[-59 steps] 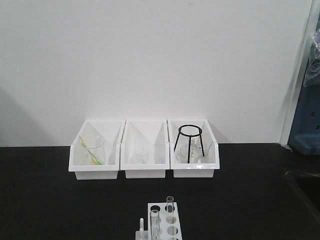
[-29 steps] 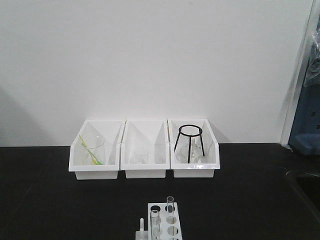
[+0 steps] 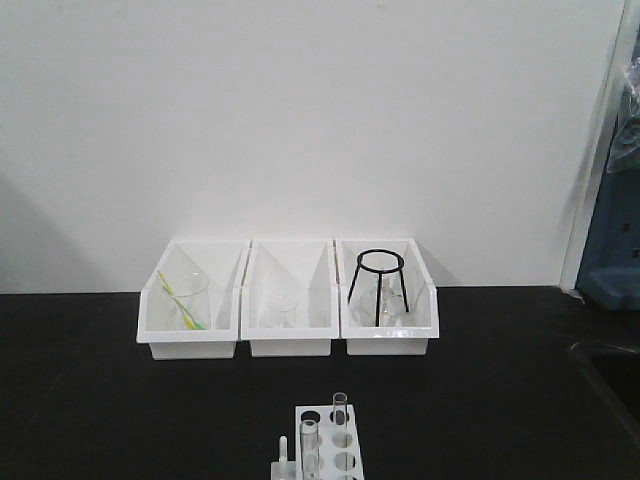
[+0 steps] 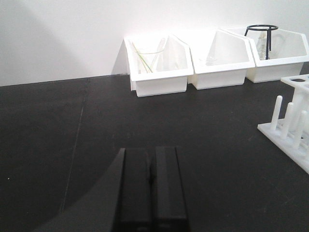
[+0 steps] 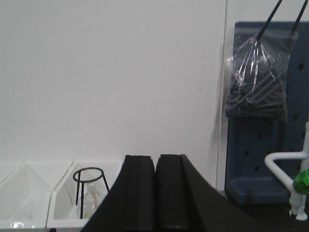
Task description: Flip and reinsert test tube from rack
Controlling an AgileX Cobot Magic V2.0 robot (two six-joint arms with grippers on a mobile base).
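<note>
- Our left gripper [image 4: 150,155], fingers pressed together and empty, hangs low over the counter [image 4: 58,145]; the rack [image 4: 295,129] stands nearby to its right.
- Our right gripper [image 5: 155,162], likewise pressed together, faces the wall [image 5: 96,72], still moving, high above the counter.
- The rack sits at the counter's near edge, with two test tubes [image 3: 340,408] upright in its holes, ready for lifting straight out.
</note>
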